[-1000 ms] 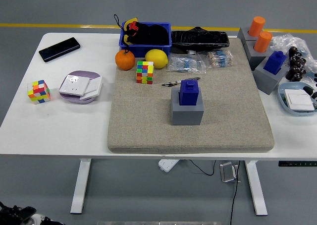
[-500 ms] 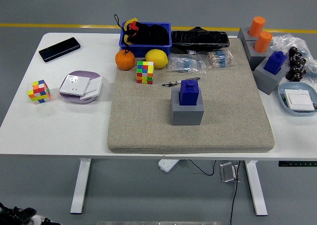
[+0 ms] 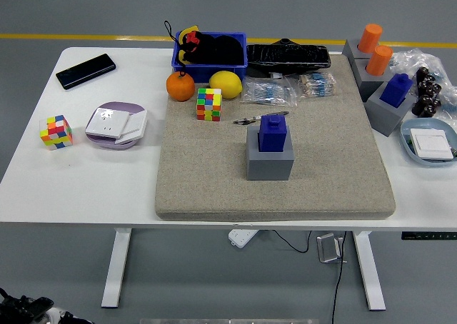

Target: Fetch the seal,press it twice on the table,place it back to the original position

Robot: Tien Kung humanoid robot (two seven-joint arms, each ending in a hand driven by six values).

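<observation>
Blue seal [image 3: 273, 133] upright in its grey holder [image 3: 270, 161] on the mat [image 3: 335, 167], neither robot hand visible, grip state unknowable

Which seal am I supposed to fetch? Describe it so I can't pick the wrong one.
Find the grey felt mat covering the table's middle. Near its centre stands a grey block with the blue seal on top. The other blue seal sits off the mat's right edge, beside orange ones.

Lower left corner, below the table [image 3: 86, 188]: a black shape [image 3: 21, 308] with pale patches, blurred; whether it is part of the robot's body cannot be told.
</observation>
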